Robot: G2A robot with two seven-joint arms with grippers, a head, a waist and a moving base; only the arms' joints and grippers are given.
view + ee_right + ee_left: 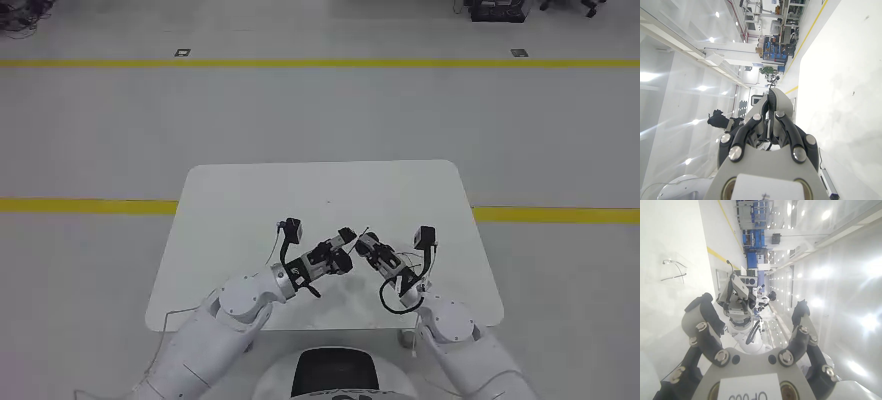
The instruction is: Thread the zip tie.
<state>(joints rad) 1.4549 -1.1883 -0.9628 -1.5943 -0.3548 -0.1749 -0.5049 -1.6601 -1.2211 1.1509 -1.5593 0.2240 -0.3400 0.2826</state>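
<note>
A thin black zip tie (773, 82) sticks out from the tips of my right gripper (770, 94), which is shut on it; its small head points away from the gripper. In the left wrist view the same zip tie (731, 266) rises from the right gripper (732, 277). My left gripper (753, 306) stands open with nothing between its fingers, facing the right one at close range. From above, the left gripper (342, 241) and right gripper (368, 246) meet tip to tip over the front middle of the white table (250, 200).
Several thin dark strands (676, 271) lie on the table farther off in the left wrist view. A tiny dark speck (327, 201) sits near the table's middle. The table's edges run close on both sides of the arms.
</note>
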